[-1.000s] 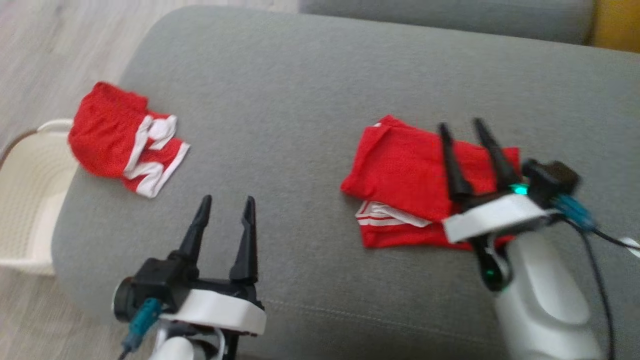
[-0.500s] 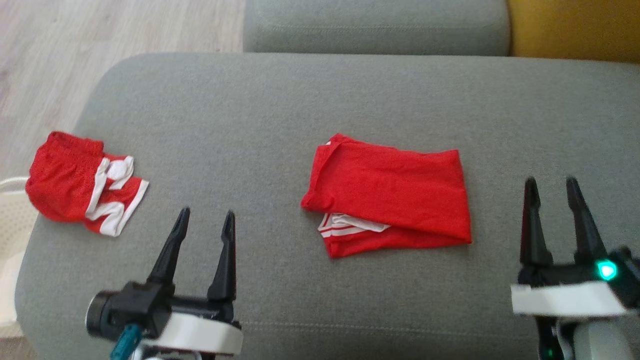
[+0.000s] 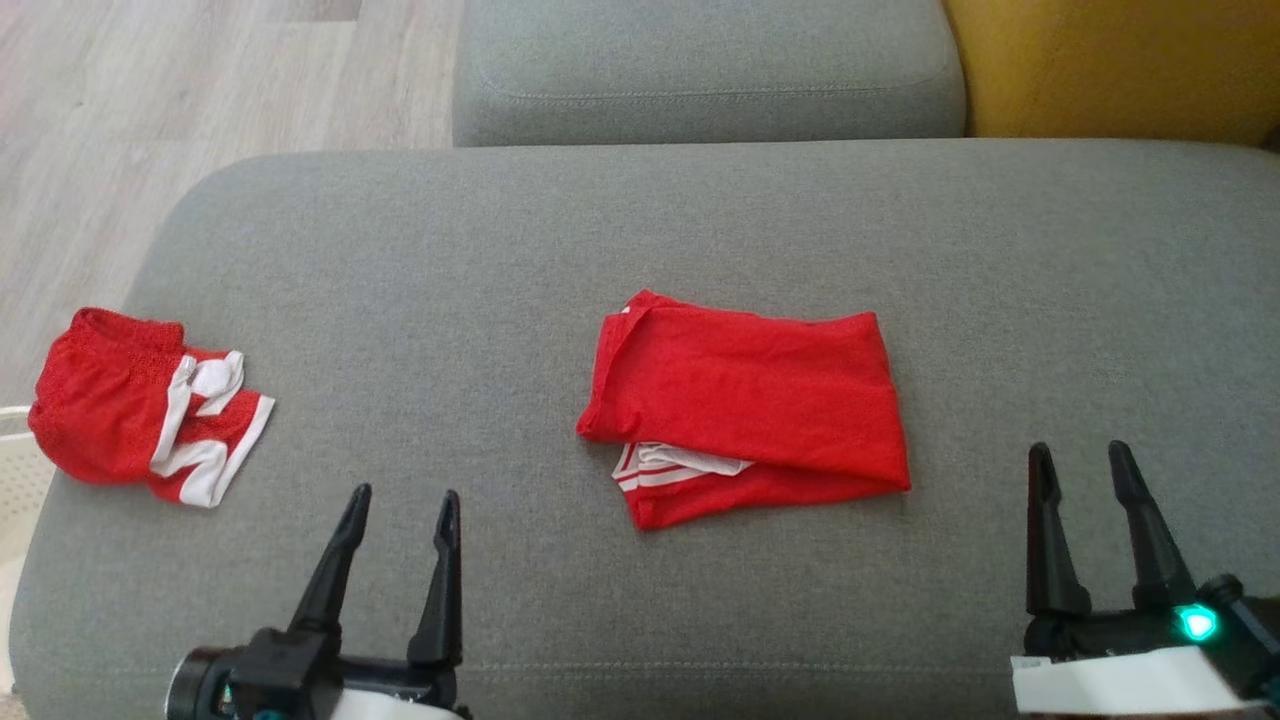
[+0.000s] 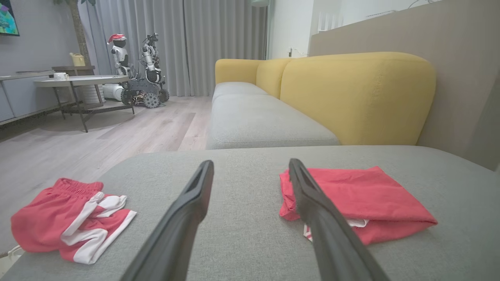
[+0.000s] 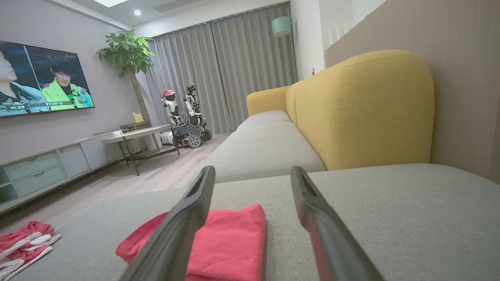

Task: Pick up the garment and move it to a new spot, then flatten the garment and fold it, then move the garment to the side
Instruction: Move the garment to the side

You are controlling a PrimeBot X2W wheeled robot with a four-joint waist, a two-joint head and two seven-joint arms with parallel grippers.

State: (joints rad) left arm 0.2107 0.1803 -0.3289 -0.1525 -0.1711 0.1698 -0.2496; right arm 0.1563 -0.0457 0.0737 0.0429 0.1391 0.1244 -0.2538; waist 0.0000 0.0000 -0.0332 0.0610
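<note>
The folded red garment (image 3: 745,400) lies flat near the middle of the gray seat cushion (image 3: 500,250), and neither gripper touches it. Its top layer covers most of what lies beneath. A white-striped hem (image 3: 668,465) pokes out at the near left corner, so the kind of garment cannot be told. In the left wrist view a dark finger crosses its left edge, and in the right wrist view a finger hides its near part. The left gripper (image 3: 405,493) and the right gripper (image 3: 1079,449) hover by the cushion's near edge, well apart from the garment on either side. Both have their jaws spread and hold nothing, and their bodies are cut off by the bottom of the head view. Red shorts with white trim (image 3: 140,420) lie crumpled at the cushion's left end. Just past them a white basket (image 3: 12,480) is cropped by the frame edge. Behind the seat cushion are another gray cushion (image 3: 700,70) and a yellow backrest (image 3: 1110,65).
</note>
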